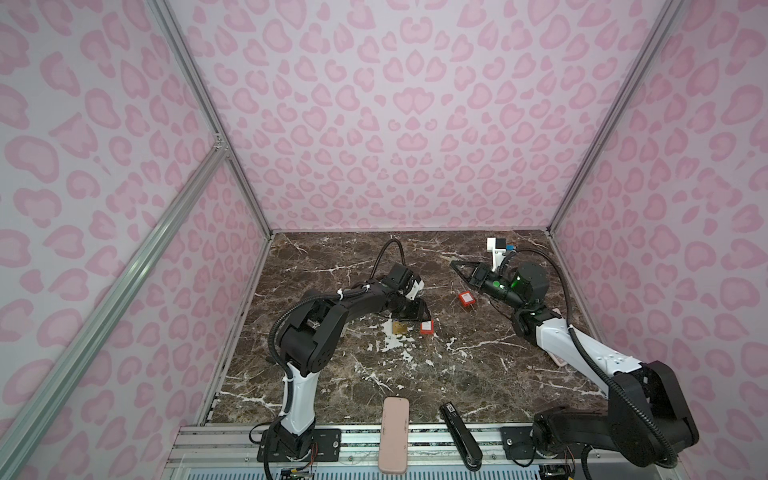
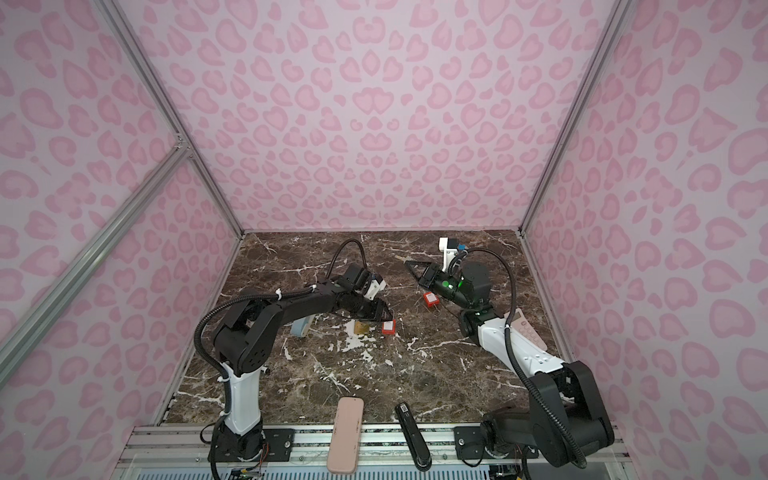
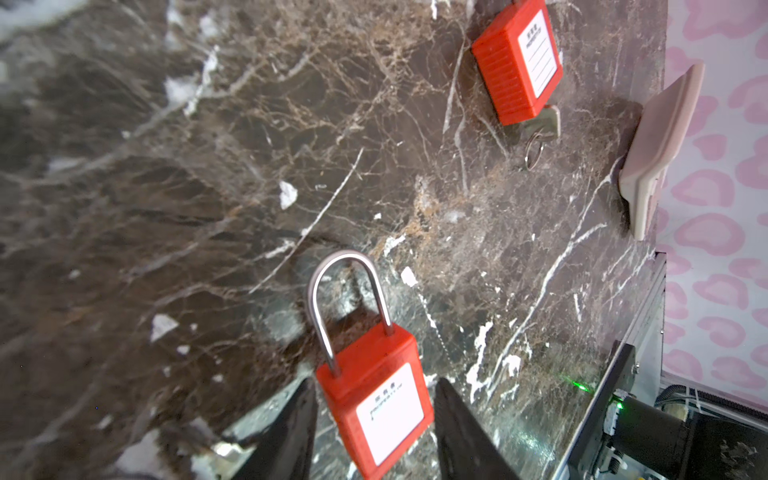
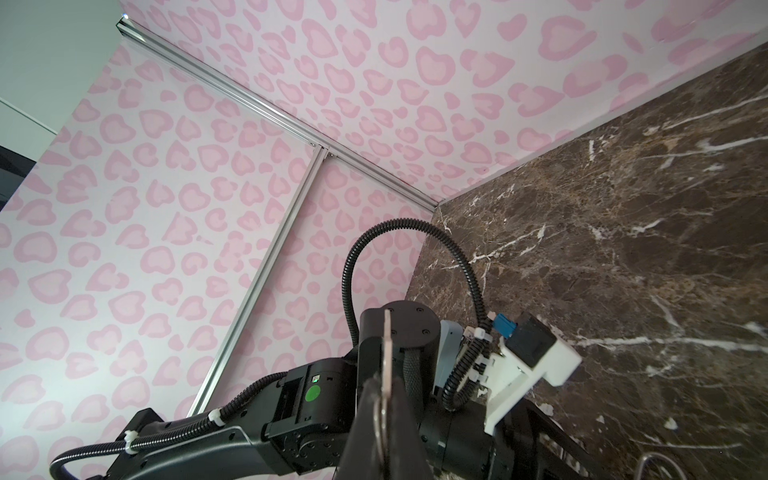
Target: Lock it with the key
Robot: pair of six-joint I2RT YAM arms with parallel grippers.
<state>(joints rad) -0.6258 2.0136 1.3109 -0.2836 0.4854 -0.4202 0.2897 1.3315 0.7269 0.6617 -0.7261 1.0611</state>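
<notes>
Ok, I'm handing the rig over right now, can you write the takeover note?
Left gripper: open, jaws on either side of the near red padlock, not clamping it. That padlock lies on the marble table.
Right gripper: shut on a key, raised off the table.
Second red padlock: lies apart, with another key and ring at its base.
Done: key picked up.
Left: grip the near padlock, insert the key, turn to lock.
</notes>
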